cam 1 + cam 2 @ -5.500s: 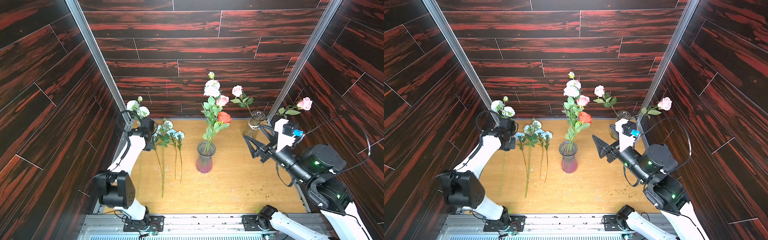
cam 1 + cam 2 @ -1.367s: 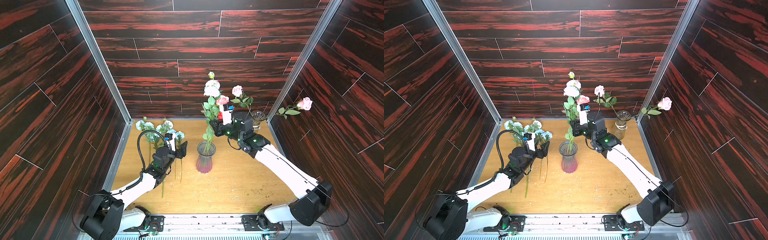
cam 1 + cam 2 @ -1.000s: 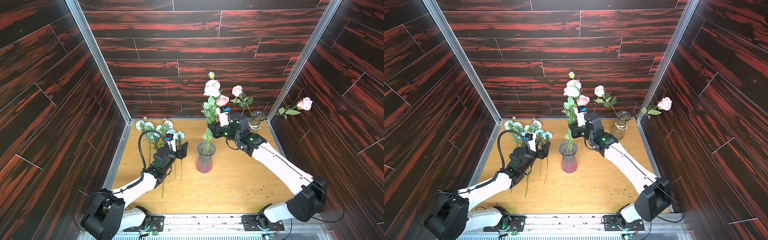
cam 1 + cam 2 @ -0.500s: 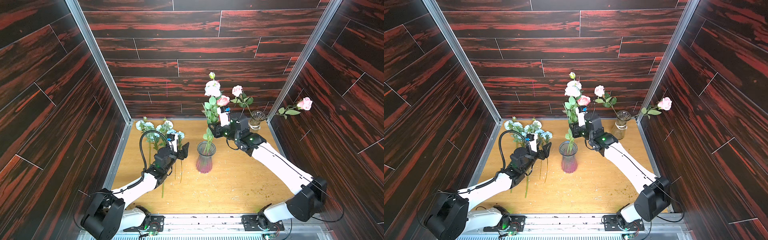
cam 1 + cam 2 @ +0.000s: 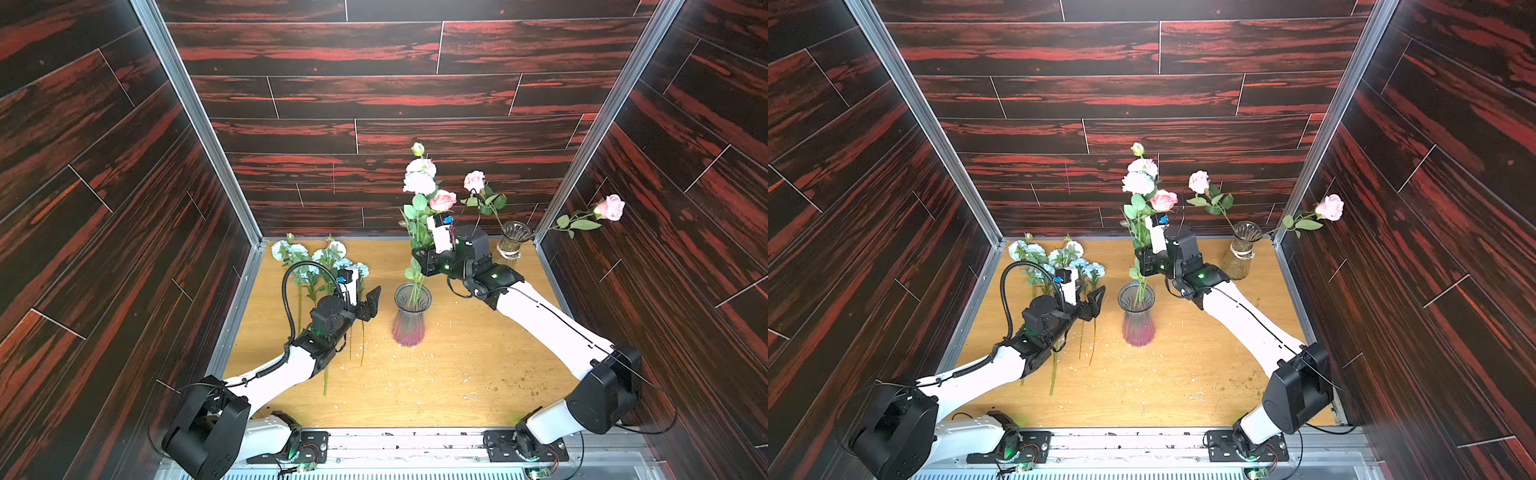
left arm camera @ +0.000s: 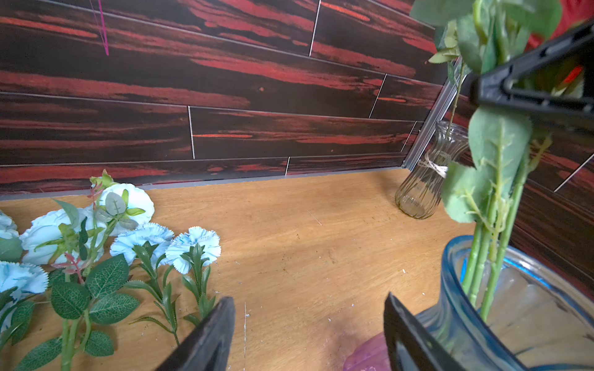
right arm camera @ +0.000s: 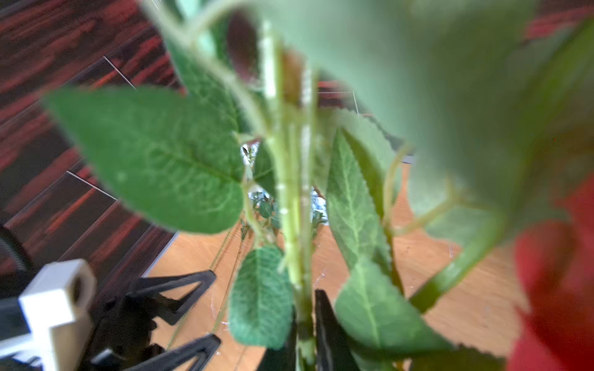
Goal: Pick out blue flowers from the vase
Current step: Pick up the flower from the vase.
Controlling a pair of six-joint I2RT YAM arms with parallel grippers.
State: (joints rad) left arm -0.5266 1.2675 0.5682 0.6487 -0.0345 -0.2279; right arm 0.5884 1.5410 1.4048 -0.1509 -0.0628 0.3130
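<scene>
Pale ruffled blue flowers (image 5: 419,183) top the vase (image 5: 409,324). We see the right gripper (image 7: 304,329), newly arrived from the wall, pinching a stem (image 7: 294,225). The left gripper (image 6: 308,308) gapes, empty.

Both top views: high over 6 o'clock edge, looking down toward 12, same scene. Left wrist: low, near vase (image 5: 409,328), facing 2. Right wrist: against stems (image 7: 297,208), facing 10.

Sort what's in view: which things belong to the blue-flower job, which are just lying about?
Job: laid-out blue flowers; blue stem still in the tinted vase; right gripper, apparently shut on it; left gripper, open.
Lying about: pink rose in that vase; clear vase holding two pink roses.
</scene>
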